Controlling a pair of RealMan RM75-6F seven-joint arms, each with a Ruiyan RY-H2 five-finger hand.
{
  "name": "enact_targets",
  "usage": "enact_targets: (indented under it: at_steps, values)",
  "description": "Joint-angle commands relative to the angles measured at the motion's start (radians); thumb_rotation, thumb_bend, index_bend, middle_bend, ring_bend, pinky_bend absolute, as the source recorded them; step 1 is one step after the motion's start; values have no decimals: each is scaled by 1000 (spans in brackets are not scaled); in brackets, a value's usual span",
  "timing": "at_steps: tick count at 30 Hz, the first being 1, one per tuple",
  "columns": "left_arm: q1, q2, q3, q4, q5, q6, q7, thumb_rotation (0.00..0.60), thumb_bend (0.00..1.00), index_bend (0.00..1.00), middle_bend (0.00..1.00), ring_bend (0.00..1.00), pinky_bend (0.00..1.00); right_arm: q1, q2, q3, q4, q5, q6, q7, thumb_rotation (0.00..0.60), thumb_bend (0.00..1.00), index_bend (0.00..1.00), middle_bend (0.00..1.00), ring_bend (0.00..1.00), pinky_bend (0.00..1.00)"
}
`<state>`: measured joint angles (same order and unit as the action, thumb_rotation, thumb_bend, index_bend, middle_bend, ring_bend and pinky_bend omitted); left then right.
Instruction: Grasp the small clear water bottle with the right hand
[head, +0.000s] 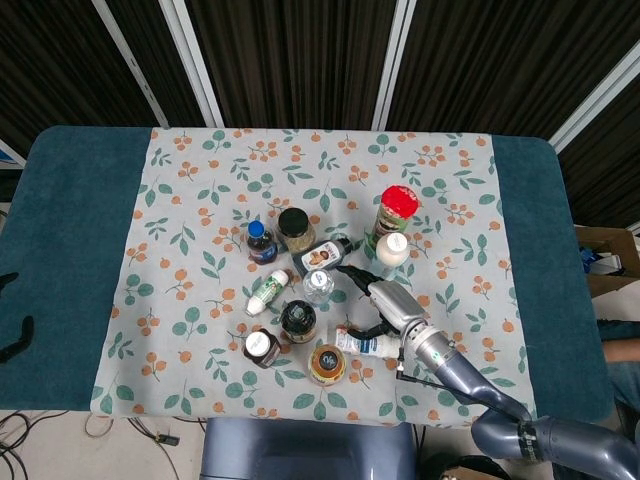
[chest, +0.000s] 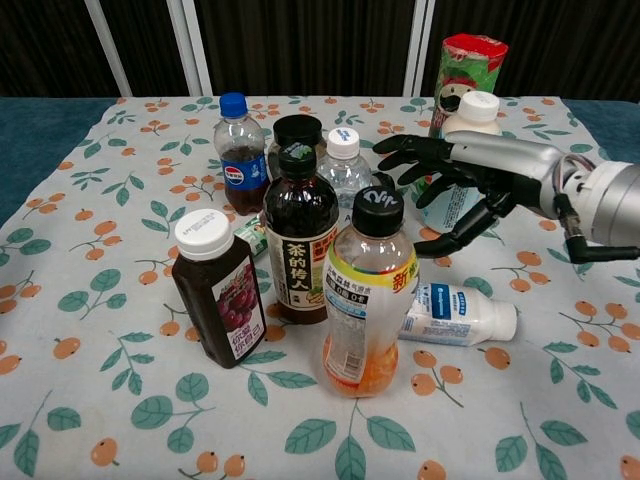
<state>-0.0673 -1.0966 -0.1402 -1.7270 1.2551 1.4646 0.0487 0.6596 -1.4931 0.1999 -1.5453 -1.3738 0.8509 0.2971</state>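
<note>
The small clear water bottle (chest: 343, 166), white-capped, stands upright in the middle of the cluster, behind the dark tea bottle (chest: 298, 236); from above the water bottle (head: 318, 286) shows mostly as its cap. My right hand (chest: 452, 180) hovers just right of it with fingers spread toward the cap and thumb lower, holding nothing and not touching it. In the head view the right hand (head: 376, 296) sits between the water bottle and the white milk bottle (head: 390, 252). My left hand (head: 12, 340) shows only as dark fingertips at the left edge, apart, over the blue cloth.
Crowding the water bottle are a cola bottle (chest: 240, 150), a dark-lidded jar (chest: 297, 130), an orange drink bottle (chest: 365, 300) and a purple juice bottle (chest: 218, 290). A white bottle (chest: 460, 315) lies under the right hand. A red-topped can (chest: 468, 65) stands behind.
</note>
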Motion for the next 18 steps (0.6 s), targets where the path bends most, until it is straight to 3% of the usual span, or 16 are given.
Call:
enact_targets:
  at_steps: [1, 18]
  values:
    - [0, 1, 0, 0, -2, -1, 1, 600, 422, 160, 42, 84, 17, 14, -16, 11, 18, 23, -11, -10, 600, 265, 1, 117, 152, 241]
    - [-2, -1, -3, -8, -19, -6, 15, 600, 422, 161, 42, 84, 17, 98, -111, 73, 118, 179, -71, -67, 600, 318, 100, 205, 231, 278]
